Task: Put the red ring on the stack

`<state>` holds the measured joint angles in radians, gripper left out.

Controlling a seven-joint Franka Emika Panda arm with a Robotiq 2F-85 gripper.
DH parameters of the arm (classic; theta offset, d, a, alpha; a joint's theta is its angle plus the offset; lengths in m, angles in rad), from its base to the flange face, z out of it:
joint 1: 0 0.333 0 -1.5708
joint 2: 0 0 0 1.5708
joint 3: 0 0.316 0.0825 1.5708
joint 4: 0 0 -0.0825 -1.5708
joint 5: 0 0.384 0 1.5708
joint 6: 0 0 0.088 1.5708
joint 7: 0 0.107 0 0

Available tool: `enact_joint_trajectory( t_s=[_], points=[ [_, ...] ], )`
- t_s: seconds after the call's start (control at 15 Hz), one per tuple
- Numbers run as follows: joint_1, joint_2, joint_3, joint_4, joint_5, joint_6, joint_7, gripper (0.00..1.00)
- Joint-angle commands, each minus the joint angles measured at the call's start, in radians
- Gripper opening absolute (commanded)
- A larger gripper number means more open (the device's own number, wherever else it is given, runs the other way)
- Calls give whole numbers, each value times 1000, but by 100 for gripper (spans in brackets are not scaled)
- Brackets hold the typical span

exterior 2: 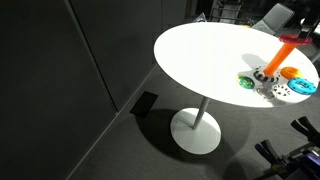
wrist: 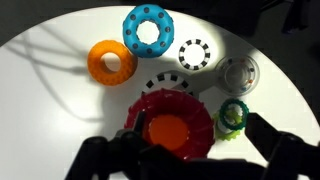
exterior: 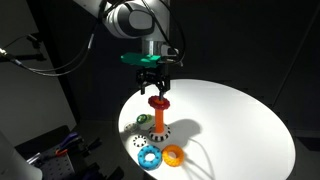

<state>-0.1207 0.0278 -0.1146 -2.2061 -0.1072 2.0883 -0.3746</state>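
Observation:
The red ring [wrist: 176,103], with a bumpy rim, sits around the top of the orange peg [wrist: 168,133] of the stack. In both exterior views the red ring [exterior: 158,101] [exterior 2: 290,38] is at the peg's upper end, high above the black-and-white base [exterior: 160,130] [exterior 2: 263,75]. My gripper [wrist: 193,128] [exterior: 156,88] hovers right over it, open. The left finger is at the ring's edge and the right finger stands apart from it.
On the white round table [exterior: 240,120] lie a blue ring [wrist: 147,28] [exterior: 149,156], a bumpy orange ring [wrist: 111,61] [exterior: 173,154], a green ring [wrist: 233,115] [exterior: 141,120], a black-and-white dotted disc [wrist: 195,54] and a clear disc [wrist: 238,73]. The table edge is near.

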Motion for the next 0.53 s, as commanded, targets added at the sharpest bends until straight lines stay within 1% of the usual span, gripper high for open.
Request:
enact_joint_trajectory(
  t_s=[0.0, 0.47],
  points=[
    [6, -44, 7, -23, 18, -13, -14, 100],
    [27, -61, 21, -66, 33, 11, -37, 100]
  ],
)
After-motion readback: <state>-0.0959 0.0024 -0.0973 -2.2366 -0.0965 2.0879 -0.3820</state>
